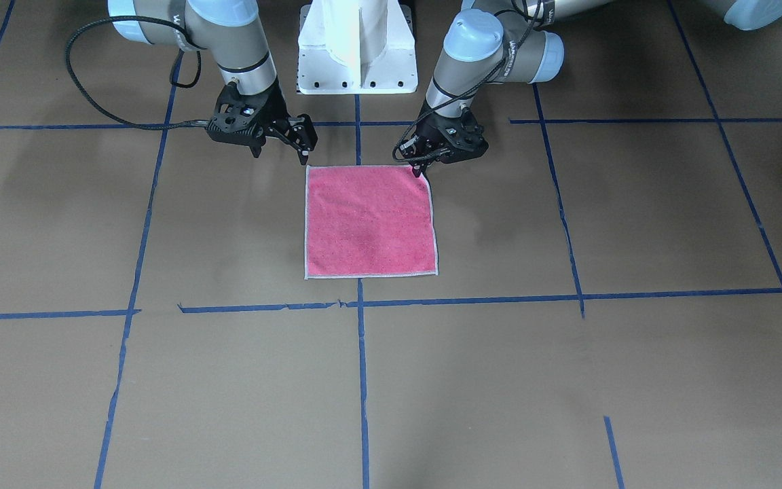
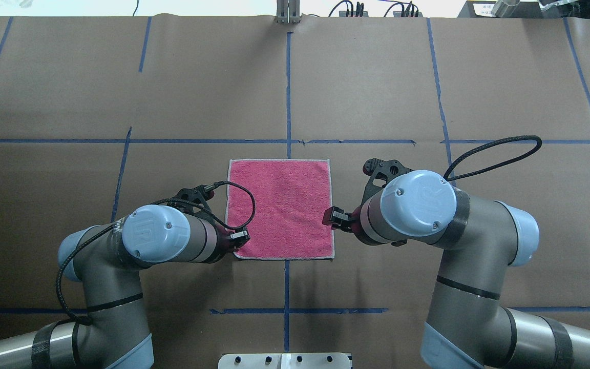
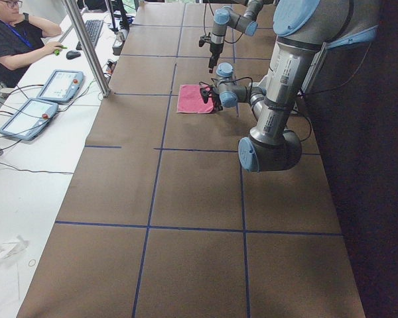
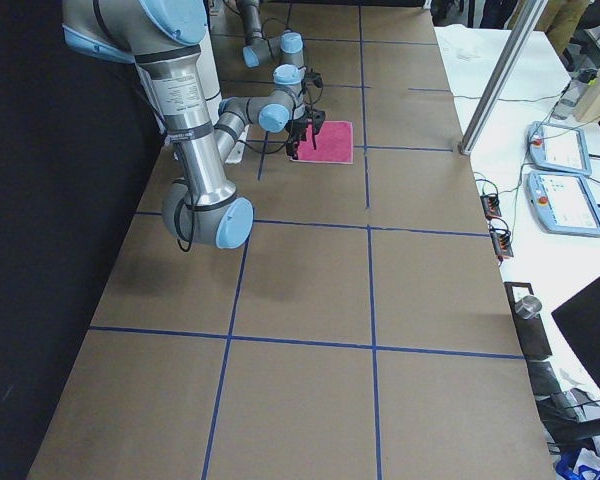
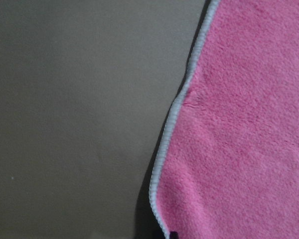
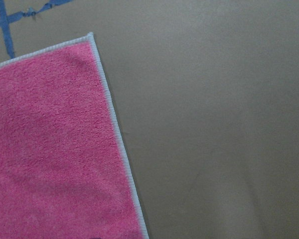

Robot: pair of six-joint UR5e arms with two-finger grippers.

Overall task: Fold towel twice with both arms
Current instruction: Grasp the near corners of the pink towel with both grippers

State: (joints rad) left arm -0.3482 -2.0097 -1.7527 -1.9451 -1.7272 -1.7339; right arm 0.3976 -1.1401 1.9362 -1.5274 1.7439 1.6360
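Note:
The towel (image 1: pixel 370 221) lies flat and unfolded on the brown table, pink-red face up, with pale edging; it also shows in the overhead view (image 2: pixel 280 207). My left gripper (image 1: pixel 422 170) sits low on the towel's near corner on my left side (image 2: pixel 239 237). A dark fingertip (image 5: pixel 172 234) meets the towel's edge (image 5: pixel 177 109), which puckers slightly; the gripper looks shut on it. My right gripper (image 1: pixel 303 157) hovers just above the other near corner (image 2: pixel 333 218) and looks open. No finger shows in the right wrist view, only the towel (image 6: pixel 50 139) and bare table.
The white pedestal base (image 1: pixel 357 54) stands just behind the towel between the arms. Blue tape lines (image 1: pixel 362 380) grid the brown table. An operator (image 3: pixel 13 40) and tablets (image 3: pixel 60 83) are at a side desk beyond a metal post (image 3: pixel 86 46).

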